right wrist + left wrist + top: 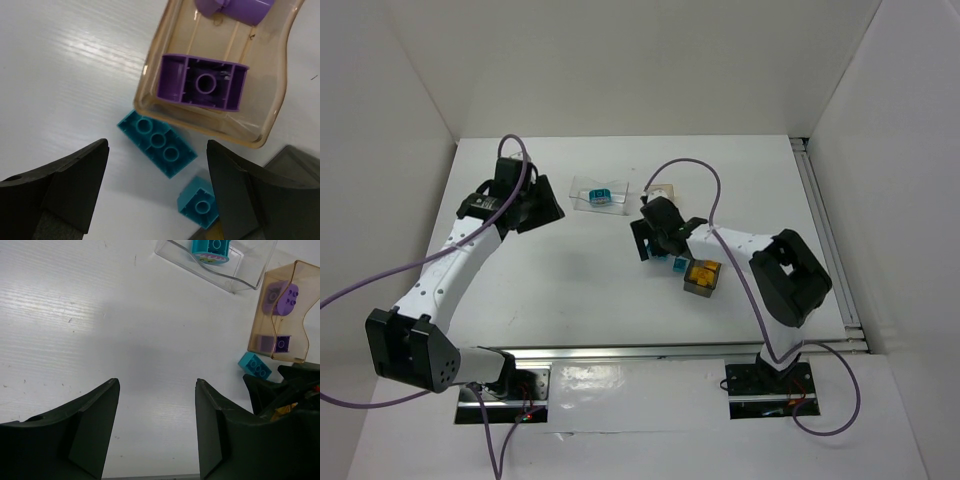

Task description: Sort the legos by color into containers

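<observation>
White matte tabletop [580, 270] boxed by plain white walls [650, 60], faint specks on it; left jaws spread, empty; right jaws spread above long teal studded plastic brick [157, 144].

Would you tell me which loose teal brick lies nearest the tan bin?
The longer teal brick, right beside the tan bin; the shorter teal brick sits farther away.

I can read no words, numbers or brand marks in any of my three views. The only print I see is a pale patch with pinkish marks on the rounded teal piece [209, 258] lying in the clear bin [250, 271]. It is too blurred for me to tell letters from pattern.
</observation>
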Available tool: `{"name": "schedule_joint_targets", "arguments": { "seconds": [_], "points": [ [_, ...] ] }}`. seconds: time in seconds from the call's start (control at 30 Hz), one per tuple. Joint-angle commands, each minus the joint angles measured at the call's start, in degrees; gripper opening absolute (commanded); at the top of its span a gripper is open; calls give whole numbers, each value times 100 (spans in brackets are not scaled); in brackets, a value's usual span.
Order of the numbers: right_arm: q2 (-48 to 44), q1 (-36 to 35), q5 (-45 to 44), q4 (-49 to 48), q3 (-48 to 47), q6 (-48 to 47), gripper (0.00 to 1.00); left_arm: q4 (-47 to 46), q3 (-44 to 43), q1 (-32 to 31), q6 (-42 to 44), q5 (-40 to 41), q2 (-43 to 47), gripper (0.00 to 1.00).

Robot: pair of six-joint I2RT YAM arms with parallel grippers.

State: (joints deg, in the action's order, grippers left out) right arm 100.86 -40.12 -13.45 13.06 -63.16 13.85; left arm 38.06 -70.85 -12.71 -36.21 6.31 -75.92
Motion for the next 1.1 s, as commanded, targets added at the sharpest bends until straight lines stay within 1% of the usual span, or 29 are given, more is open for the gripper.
{"name": "schedule_joint_targets", "arguments": {
  "seconds": [0.0, 0.07, 0.1, 0.23, 0.27, 0.37, 0.4, 0.47, 0.5, 0.57, 0.6, 0.67, 0.7, 0.73, 0.77, 0.87, 0.93, 1.0, 1.07],
  "points": [
    [153, 224, 175, -347, -250, -233, 86, -141, 10, 41, 17, -33, 156, 69],
    [215, 285, 308, -400, -188, -303, 84, -141, 10, 41, 17, -33, 156, 69],
    [354, 285, 308, -348, -188, -304, 82, -141, 10, 41, 17, -33, 104, 69],
    [426, 224, 492, -348, -127, -365, 72, -141, 10, 93, 70, -33, 104, 69],
    [365, 128, 432, -348, -66, -365, 66, -141, 10, 93, 70, -33, 104, 69],
    [294, -65, 431, -348, -13, -418, 59, -203, 62, 93, 70, -85, 51, 69],
    [294, -118, 431, -270, -13, -418, 54, -203, 62, 93, 70, -86, 51, 69],
    [294, -207, 292, -181, -73, -470, 49, -203, 62, 93, 70, -86, -2, 69],
    [294, -294, 221, -94, -126, -471, 45, -203, 62, 93, 70, -86, -2, 69],
    [294, -356, 168, -40, -127, -471, 45, -203, 62, 93, 70, -86, -2, 69],
    [294, -356, 168, -40, -179, -471, 43, -203, 62, 93, 70, -86, -2, 69],
    [242, -409, 220, 21, -240, -471, 43, -203, 62, 93, 70, -86, -2, 69],
    [241, -461, 281, 21, -241, -471, 46, -203, 62, 93, 70, -86, -2, 69],
    [241, -462, 334, 73, -302, -471, 50, -203, 62, 93, 70, -86, -2, 69],
    [241, -462, 335, 74, -372, -471, 61, -255, 62, 93, 70, -86, -2, 69],
    [539, -462, 335, 126, -583, -471, 73, -256, 62, 93, 70, -138, -2, 69],
    [767, -462, 335, 127, -767, -471, 76, -256, 62, 93, 122, -138, -2, 69],
    [900, -462, 335, 127, -821, -471, 76, -256, 62, 145, 123, -138, -2, 69],
    [1023, -462, 273, 127, -900, -531, 70, -256, 62, 146, 175, -138, 51, 69]
  ]
}}
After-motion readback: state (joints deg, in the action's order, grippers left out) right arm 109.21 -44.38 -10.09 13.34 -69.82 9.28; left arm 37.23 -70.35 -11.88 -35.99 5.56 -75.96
